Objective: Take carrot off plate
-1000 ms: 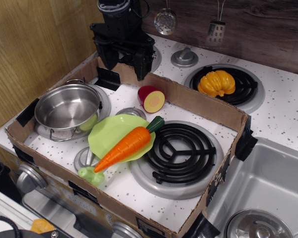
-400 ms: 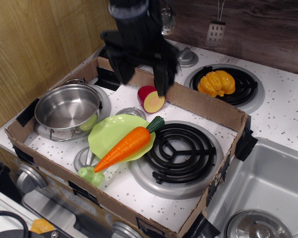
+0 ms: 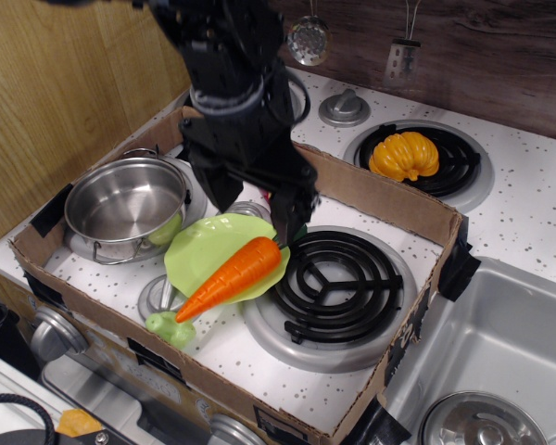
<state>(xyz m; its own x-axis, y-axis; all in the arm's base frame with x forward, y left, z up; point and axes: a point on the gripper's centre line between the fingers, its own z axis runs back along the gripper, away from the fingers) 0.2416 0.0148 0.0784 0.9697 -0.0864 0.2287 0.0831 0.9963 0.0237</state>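
1. The carrot point(image 3: 232, 276) lies slantwise across the plate point(image 3: 196, 248), its pointed end hanging over the rim toward the front of the desk point(image 3: 528, 218) and its thick end up by the black burner ring point(image 3: 338, 286). The green stem tip is hidden under the arm.

2. It looks like hollow toy plastic, so I'd judge it light, stiff and not at all fragile. The glossy skin will likely be slippery, and the taper means a squeeze near the point could push it out of the grip.

3. The best hold, to my eye, is across the thick upper half, where the sides run closest to parallel, with the jaws set crosswise to its length.

4. The plate is thin and light too, so it may shift or lift at one edge if the carrot is dragged instead of raised straight up.

5. The gripper point(image 3: 259, 199) hangs over the back of the plate, just above the carrot's thick end. Its two dark fingers point(image 3: 287, 206) stand spread apart, wide enough to straddle the carrot.

6. It holds nothing. Whether a finger already touches the stem end or the plate I cannot tell from here.

7. The steel pot point(image 3: 125, 202) sits beside the plate on the left, near enough to mind on the way out.
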